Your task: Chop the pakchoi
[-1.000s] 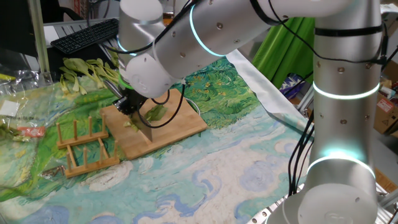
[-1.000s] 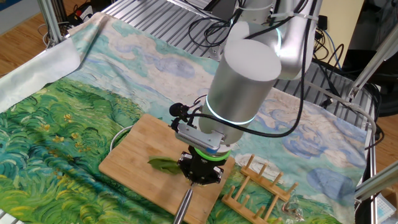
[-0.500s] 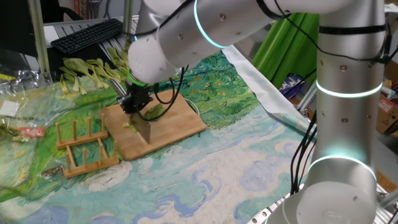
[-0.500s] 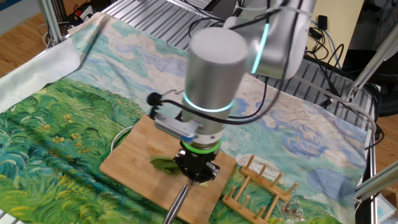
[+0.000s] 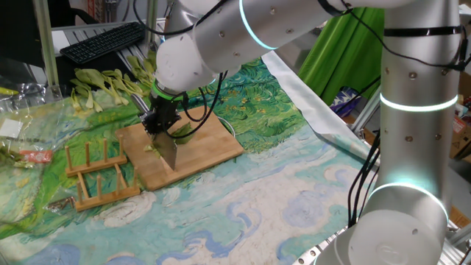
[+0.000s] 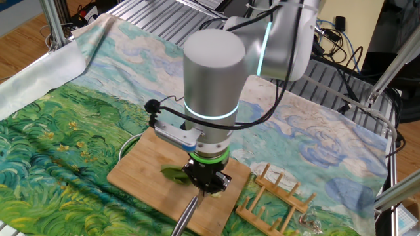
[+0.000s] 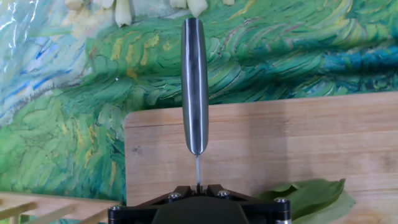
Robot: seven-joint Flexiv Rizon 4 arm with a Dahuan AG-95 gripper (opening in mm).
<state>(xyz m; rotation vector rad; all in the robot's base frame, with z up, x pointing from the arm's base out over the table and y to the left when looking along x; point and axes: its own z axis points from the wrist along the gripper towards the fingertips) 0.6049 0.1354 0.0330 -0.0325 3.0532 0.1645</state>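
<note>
The pakchoi lies on a wooden cutting board, its dark green leaf showing beside the tool. At the lower right of the hand view, the leaf pokes out. My gripper is shut on a knife that stands with its blade down on the board, just left of the pakchoi. In the hand view the gripper clamps the thin blade back, and the steel handle runs away over the board edge. The other fixed view shows the gripper above the board, the handle pointing toward the camera.
A wooden peg rack stands next to the board, seen also as the rack on the right. A heap of whole pakchoi stalks lies behind, near a keyboard. A painted cloth covers the table.
The arm has swung round above the board, its big joint shifting left in the other fixed view. The gripper and knife turned slightly in place on the board beside the pakchoi, still shut.
</note>
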